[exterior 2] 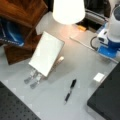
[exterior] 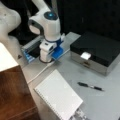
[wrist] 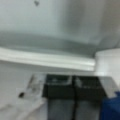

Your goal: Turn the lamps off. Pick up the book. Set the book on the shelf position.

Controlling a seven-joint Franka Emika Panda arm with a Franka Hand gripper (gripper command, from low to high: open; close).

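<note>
One book [exterior: 58, 97] rests propped on a stand above the grey tabletop [exterior: 105, 102], untouched, its spiral edge toward a front view's bottom left; in a front view it shows again [exterior 2: 46, 53], propped slightly over two perforated metal strips [exterior 2: 32, 78] that stick out from under it. Left of the book in both front views stands one dark reddish-brown wooden piece, the shelf position [exterior: 13, 96], with nothing of the task on its top; in a front view [exterior 2: 20, 11] a blue item sits tucked beneath its upper board, too blurred to name. One lamp [exterior 2: 68, 10] is in sight, above the book in a front view, its shade glowing bright and cut off by the top edge. Right of the book lies one pen [exterior: 90, 86], seen also at [exterior 2: 70, 90], apart from everything. Further right sits one black-lidded box [exterior: 96, 51], closed, so any contents are hidden; a small white tag [exterior: 85, 55] rests at its front. The gripper [exterior: 47, 58] hangs well above the book in a front view, low over the tabletop beside a white cable [exterior: 41, 71]. The wrist view shows two dark fingers [wrist: 58, 86] close side by side, and the pincer is shut; it holds nothing visible.
</note>
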